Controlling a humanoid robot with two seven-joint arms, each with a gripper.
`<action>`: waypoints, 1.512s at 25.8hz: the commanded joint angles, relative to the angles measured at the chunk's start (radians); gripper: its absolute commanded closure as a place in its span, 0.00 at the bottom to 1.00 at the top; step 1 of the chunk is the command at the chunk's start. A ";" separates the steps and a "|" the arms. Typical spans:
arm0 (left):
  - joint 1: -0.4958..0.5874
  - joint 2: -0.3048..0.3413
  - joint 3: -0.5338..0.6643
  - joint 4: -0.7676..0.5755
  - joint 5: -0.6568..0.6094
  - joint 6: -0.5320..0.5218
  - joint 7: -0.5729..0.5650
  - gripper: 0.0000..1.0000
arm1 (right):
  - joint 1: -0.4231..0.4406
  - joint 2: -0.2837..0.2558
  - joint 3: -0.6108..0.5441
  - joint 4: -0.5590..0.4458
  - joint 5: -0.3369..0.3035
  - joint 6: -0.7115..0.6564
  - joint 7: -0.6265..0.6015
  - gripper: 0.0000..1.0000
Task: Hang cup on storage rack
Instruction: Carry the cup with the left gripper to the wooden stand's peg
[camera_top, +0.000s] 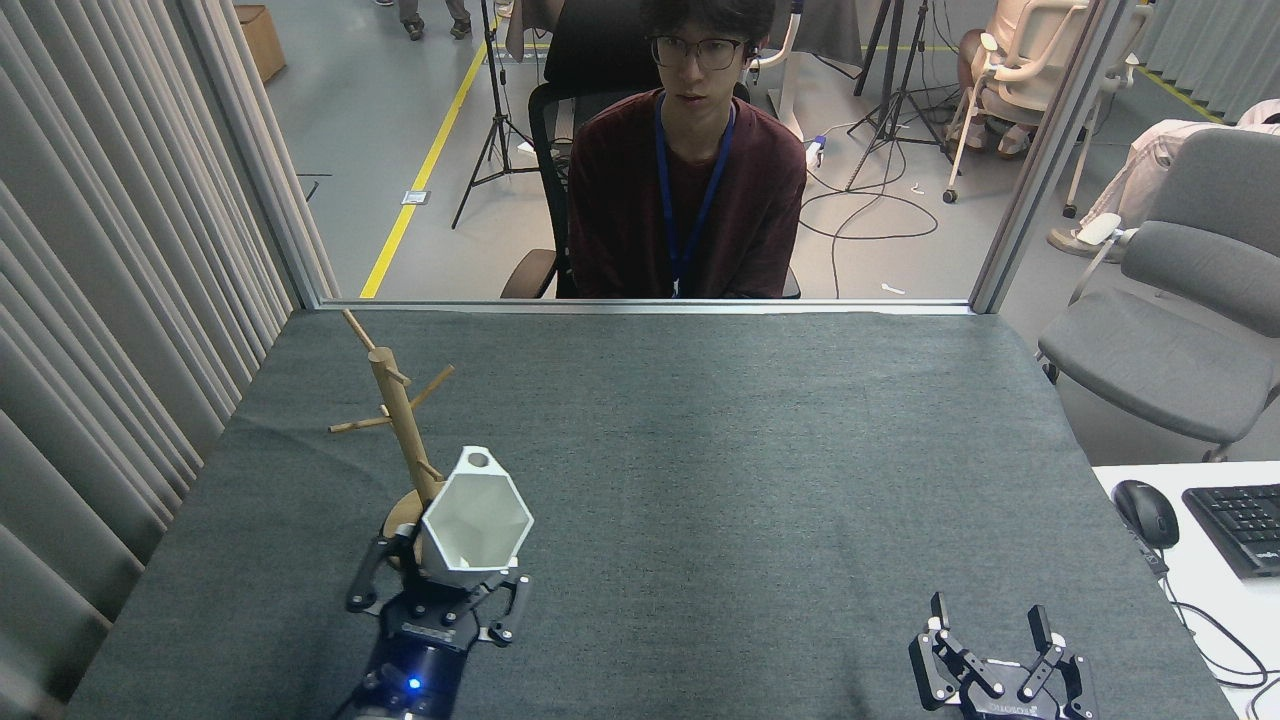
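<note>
Cup (476, 520) — white, rigid, probably light and slick plastic; left gripper (437, 592) fingers pinch its lower body, leaving holed rim tab free — right gripper (990, 640) fingers spread, empty.

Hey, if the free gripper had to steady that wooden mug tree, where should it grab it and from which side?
Probably the bare upright post of the storage rack, between the upper pegs and the small lower one, approached from the right. The pegs splay from the top and the cup in the left gripper hides the base.
</note>
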 joint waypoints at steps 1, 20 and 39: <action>-0.045 -0.002 0.159 0.073 -0.199 0.082 0.001 0.54 | -0.004 -0.011 -0.001 0.001 0.005 -0.001 -0.001 0.02; -0.255 -0.005 0.311 0.363 -0.270 0.138 0.011 0.56 | -0.027 -0.029 -0.001 0.001 0.003 -0.001 0.000 0.01; -0.309 -0.039 0.271 0.483 -0.286 0.156 0.063 0.01 | -0.066 -0.029 0.001 0.030 -0.001 -0.002 0.000 0.02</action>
